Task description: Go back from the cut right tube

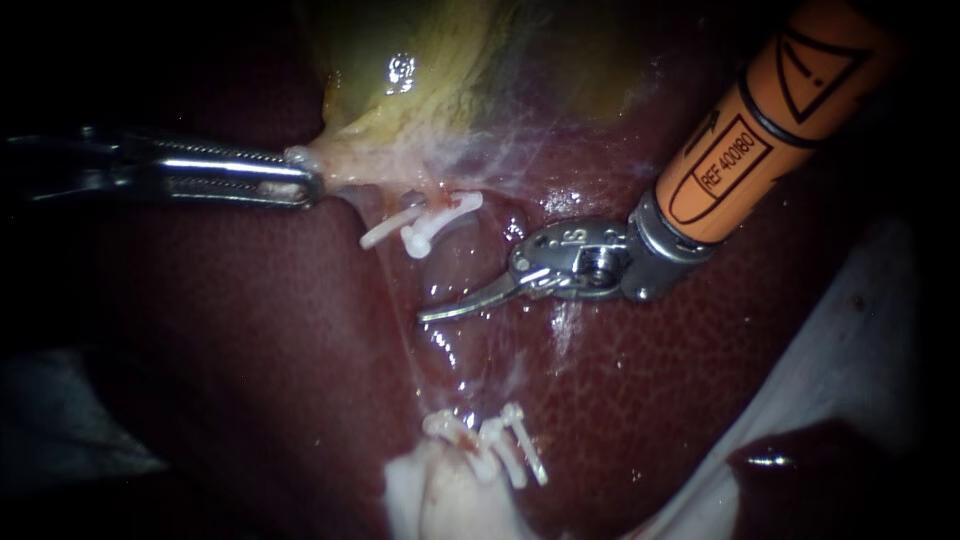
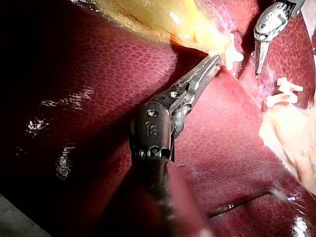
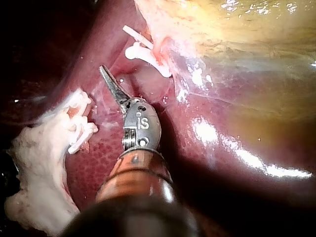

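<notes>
Evidently in the backing-off step, with the cut made and the retreat not yet done, judging by how near the tip lies. Shows the right instrument with its curved blades lying together and holding nothing, low over the liver, in the gap between the two sets of clips. Places the cut right tube in two stumps, well apart: one at the upper clips just below the gallbladder, the other at the lower clips beside a pale lump of tissue. Shows the left instrument clamped on the pale neck of the gallbladder. Calls next, in all likelihood, for drawing the right instrument back along the line of its own shaft, up and away, blades together so the point snags neither a clip nor the thin strand beside it. Needs a steady left hold meanwhile. Cannot tell whether that strand is a second tube.
</notes>
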Controlling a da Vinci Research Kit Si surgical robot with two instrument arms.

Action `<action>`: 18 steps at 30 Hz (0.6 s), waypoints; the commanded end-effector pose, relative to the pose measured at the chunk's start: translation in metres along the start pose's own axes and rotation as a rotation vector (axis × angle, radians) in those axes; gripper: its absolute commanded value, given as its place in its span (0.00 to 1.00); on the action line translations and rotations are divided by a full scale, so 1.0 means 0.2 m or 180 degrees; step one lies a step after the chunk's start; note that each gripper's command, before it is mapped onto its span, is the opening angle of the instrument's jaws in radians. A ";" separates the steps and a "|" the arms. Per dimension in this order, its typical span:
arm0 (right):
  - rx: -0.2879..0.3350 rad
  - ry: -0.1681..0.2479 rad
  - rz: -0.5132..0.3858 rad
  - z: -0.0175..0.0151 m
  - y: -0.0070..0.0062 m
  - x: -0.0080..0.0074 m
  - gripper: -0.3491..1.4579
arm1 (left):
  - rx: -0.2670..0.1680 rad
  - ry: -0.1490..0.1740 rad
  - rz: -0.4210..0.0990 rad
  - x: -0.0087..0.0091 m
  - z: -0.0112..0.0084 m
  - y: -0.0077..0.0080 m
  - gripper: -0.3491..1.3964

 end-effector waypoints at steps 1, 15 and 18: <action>0.0044 -0.0009 -0.0033 0.000 0.000 0.000 0.00 | -0.0001 0.0000 0.0000 0.000 0.000 0.000 0.00; 0.0061 -0.0015 -0.0157 0.001 0.001 0.001 0.85 | -0.0006 -0.0002 -0.0002 0.000 -0.001 0.000 0.00; 0.0071 -0.0016 -0.0159 0.000 -0.001 0.001 0.88 | -0.0007 -0.0002 -0.0002 0.000 -0.001 0.000 0.00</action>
